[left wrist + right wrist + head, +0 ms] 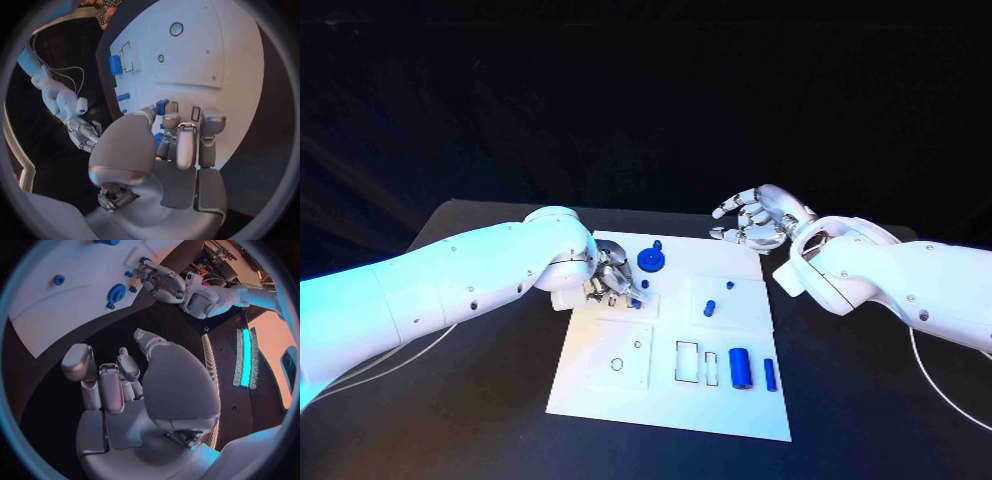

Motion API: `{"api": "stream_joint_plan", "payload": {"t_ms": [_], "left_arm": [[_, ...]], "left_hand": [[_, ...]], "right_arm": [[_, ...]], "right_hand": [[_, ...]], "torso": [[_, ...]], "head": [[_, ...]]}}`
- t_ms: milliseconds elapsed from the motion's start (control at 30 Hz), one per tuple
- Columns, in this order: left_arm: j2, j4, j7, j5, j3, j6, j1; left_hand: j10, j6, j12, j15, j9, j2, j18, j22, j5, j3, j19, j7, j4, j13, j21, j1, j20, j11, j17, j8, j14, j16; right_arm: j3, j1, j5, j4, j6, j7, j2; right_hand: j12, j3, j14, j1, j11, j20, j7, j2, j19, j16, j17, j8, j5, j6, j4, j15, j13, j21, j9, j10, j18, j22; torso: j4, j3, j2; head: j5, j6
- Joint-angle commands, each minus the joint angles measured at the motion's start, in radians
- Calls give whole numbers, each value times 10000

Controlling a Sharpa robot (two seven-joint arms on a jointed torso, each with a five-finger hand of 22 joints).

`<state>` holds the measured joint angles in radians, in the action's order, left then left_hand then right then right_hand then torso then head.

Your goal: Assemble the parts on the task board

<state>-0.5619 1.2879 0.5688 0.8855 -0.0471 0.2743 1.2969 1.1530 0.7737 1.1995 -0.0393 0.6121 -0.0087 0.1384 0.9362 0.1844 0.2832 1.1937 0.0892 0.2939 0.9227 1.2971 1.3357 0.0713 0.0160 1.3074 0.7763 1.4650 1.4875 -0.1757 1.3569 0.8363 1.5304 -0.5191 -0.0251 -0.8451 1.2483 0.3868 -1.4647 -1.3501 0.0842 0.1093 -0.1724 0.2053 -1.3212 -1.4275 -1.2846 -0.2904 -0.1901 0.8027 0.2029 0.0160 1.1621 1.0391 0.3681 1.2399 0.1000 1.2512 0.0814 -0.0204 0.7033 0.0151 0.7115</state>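
board: the white task board (pixel 625 385) lies flat on the black counter (pixel 473 400), long side running away from the robot, far end slightly to its right

left hand: the left hand (pixel 612 281) is down on the board's far left part, fingers curled in around a small blue part (pixel 162 106); from the left wrist view the part sits right at the fingertips and looks pinched, though I can't say which way its long axis runs

right hand: the right hand (pixel 756 220) hangs over the counter just past the board's far right corner, fingers loosely apart, nothing in it

round part: a blue disc-shaped part (pixel 652 261) sits on the far end of the board, just beside the left hand

small parts: two little blue pieces near the board's middle, one of them (pixel 710 308) with its long axis roughly along the board's length

near parts: a blue cylinder (pixel 740 371) and a thinner blue bar (pixel 770 373) lie side by side at the near right, both pointing along the board's long side, next to the rectangular cutouts (pixel 687 362)
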Motion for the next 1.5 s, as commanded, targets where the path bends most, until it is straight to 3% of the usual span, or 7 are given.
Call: {"api": "stream_joint_plan", "payload": {"t_ms": [33, 200, 400, 733, 900, 1500], "left_arm": [[10, 15, -61, -154, -16, 40, -21], [-16, 37, -105, -265, -13, 67, -21], [-117, 120, -141, -346, 16, -69, -25], [-426, 373, -263, -297, 64, -559, -26], [-616, 610, -423, 377, 78, -891, -26], [-627, 763, -551, 1356, 77, -695, -47]], "left_hand": [[-25, -40, -98, -67, 251, -85, -161, 22, 45, 620, -23, -89, -34, -39, 47, 274, -76, -54, 1187, 100, 547, 49], [-48, -163, -176, -57, 675, -574, -167, 73, 38, 2255, -36, -61, -97, -137, 82, 366, -66, -36, 1179, 155, 539, 41], [-2, -212, -199, -55, 1017, -928, -169, 90, 30, 3324, -49, -69, -331, -161, 99, 349, -68, -55, 1169, 282, 536, 33], [145, -203, -135, -94, 1302, -1195, -173, 135, 27, 4058, -21, -84, -602, -68, 134, 152, -79, -67, 1196, 381, 556, 49], [290, -160, -61, -115, 1463, -1402, -189, 244, 3, 4602, 58, -94, -854, 47, 201, -23, -101, -87, 1239, 408, 585, 73], [447, -74, 15, -135, 1592, -1566, -203, 313, -9, 5034, 108, -111, -1053, 171, 243, -245, -115, -108, 1315, 417, 622, 113]], "right_arm": [[3, -13, 73, -15, 178, -49, 15], [2, -20, 81, -29, 214, -86, 22], [2, -31, 84, -45, 263, -120, 21], [0, -57, 85, -44, 281, -130, -7], [0, -68, 85, -27, 277, -125, -41], [0, -126, 87, -20, 292, -128, -49]], "right_hand": [[-26, 21, -302, -34, -1, 22, 12, 32, 54, 57, 21, -52, -72, -54, 54, -91, -26, -49, -16, -30, 122, -21], [-33, 26, -302, -37, -1, 20, 12, 35, 66, 67, 30, -61, -110, -57, 57, -92, -37, -91, -19, -34, 128, -45], [-41, 26, -299, -36, -1, 20, 12, 36, 75, 76, 44, -63, -121, -58, 59, -93, -48, -115, -19, -42, 132, -59], [-51, 24, -296, -31, 0, 19, 12, 40, 87, 83, 55, -66, -133, -60, 63, -93, -60, -146, -20, -51, 138, -77], [-50, 21, -293, -21, 0, 18, 11, 44, 89, 96, 71, -70, -147, -64, 73, -93, -61, -161, -22, -49, 139, -86], [-57, 21, -293, -17, 0, 17, 11, 44, 82, 99, 73, -74, -156, -67, 79, -93, -70, -154, -23, -55, 137, -81]], "torso": [[2, -3, 1], [-2, -3, 3], [1, -6, -1], [6, -8, 5], [4, -21, 13], [10, -9, -6]], "head": [[-4, -4], [2, -10], [-17, -48], [-40, -42], [-44, -44], [3, 77]]}}
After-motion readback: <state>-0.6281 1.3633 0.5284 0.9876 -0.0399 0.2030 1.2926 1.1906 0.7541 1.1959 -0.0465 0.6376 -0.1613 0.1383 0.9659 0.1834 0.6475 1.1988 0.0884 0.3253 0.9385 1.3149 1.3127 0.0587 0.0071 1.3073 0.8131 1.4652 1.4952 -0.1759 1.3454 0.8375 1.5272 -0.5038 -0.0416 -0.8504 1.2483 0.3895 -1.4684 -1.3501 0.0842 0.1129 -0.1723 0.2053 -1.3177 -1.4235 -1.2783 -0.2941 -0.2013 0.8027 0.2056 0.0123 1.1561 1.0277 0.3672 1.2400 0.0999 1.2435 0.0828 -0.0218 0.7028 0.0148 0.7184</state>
